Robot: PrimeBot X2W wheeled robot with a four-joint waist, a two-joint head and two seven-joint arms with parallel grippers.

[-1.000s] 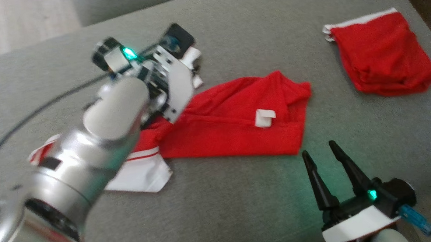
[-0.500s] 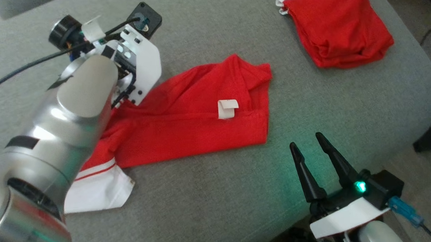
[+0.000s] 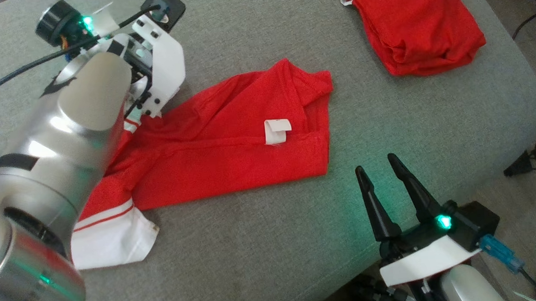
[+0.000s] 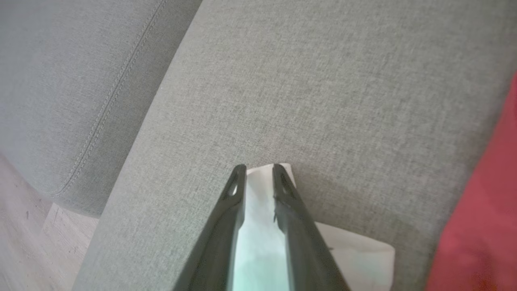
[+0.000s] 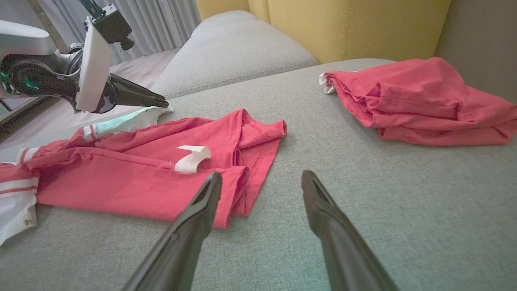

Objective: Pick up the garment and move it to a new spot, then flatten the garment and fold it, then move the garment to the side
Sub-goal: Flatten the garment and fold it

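Left side: my left gripper [image 4: 258, 171] closing on white sleeve [image 4: 359, 258] of red shirt [image 3: 231, 157], toward far left edge of cushion [image 3: 264, 251]. Shirt lies rumpled across cushion's middle, white cuff [image 3: 112, 241] near front edge. My right gripper [image 3: 375, 162] spread wide, holding nothing, at front edge, near shirt's hem. Second red shirt [image 3: 419, 23] bunched at far right corner.

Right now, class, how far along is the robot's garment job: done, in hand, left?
Done: nothing visibly finished; the red garment lies rumpled on the grey cushion. In hand: the left gripper is closing on its white trim; the right gripper stands open beside the hem, not touching. Left: lifting and moving, flattening, folding, setting aside.
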